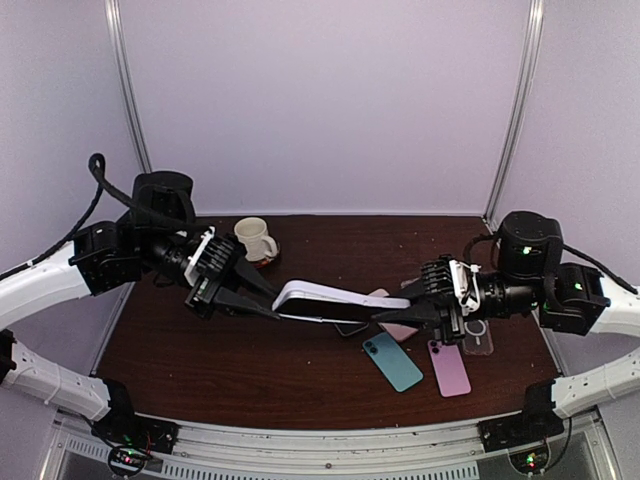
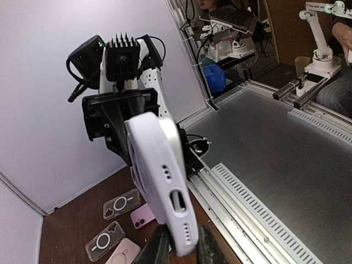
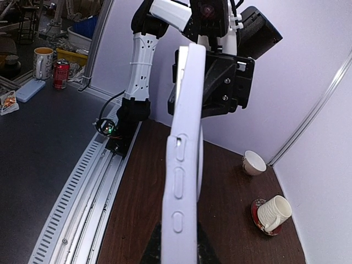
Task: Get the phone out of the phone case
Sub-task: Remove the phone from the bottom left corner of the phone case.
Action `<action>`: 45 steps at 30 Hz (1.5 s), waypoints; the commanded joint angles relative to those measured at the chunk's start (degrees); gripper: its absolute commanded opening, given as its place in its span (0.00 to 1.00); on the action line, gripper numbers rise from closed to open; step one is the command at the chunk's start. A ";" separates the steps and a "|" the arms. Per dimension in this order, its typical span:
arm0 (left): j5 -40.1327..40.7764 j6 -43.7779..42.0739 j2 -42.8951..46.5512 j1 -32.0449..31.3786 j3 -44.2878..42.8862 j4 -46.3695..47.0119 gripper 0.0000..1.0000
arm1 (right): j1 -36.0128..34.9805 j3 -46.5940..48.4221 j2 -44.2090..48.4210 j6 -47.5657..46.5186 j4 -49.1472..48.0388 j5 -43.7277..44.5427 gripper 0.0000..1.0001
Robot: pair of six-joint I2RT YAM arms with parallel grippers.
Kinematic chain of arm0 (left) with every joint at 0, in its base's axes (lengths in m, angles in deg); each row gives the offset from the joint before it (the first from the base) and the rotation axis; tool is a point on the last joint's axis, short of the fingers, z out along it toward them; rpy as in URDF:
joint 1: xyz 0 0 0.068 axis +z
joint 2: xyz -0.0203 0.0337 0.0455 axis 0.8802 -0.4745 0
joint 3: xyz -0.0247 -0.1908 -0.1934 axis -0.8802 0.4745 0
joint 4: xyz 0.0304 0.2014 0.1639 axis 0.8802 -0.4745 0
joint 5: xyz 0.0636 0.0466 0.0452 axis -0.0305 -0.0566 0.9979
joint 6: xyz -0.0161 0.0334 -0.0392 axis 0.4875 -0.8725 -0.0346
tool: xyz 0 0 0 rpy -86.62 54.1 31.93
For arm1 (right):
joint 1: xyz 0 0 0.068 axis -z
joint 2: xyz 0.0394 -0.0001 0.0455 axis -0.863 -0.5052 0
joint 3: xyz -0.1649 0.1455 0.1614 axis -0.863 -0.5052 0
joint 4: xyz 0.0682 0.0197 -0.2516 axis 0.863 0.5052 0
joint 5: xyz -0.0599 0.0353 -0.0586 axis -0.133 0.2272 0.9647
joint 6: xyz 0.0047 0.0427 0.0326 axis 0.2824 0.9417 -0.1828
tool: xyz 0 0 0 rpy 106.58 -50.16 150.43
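A pale lavender phone case (image 1: 340,296) hangs level above the middle of the brown table (image 1: 200,360), held between both arms. My left gripper (image 1: 262,298) is shut on its left end. In the left wrist view the case's port end (image 2: 177,209) sits pinched between the two fingers (image 2: 157,248). My right gripper (image 1: 402,312) is shut on the other end. The right wrist view shows the case's button side (image 3: 184,181) rising from between the fingers (image 3: 152,250). The phone (image 2: 175,135) is still inside the case, with its dark screen showing.
A cream mug (image 1: 255,240) stands on a red coaster at the back left. Under the right arm lie a teal phone (image 1: 393,361), a pink phone (image 1: 449,368) and a clear case (image 1: 478,335). A small cup (image 3: 254,163) stands near the back wall.
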 commanded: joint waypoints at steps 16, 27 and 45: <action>-6.63 0.17 -1.42 -1.42 -1.50 -1.10 0.12 | 10.58 13.54 -9.40 4.07 6.07 -30.64 0.00; -9.01 0.52 -1.88 -1.55 -1.48 -1.29 0.10 | 11.28 16.76 -13.03 3.78 11.37 -36.57 0.00; -8.88 -1.22 -2.69 -1.55 -1.46 -3.56 0.12 | 9.17 16.03 -13.64 5.13 14.96 -38.74 0.00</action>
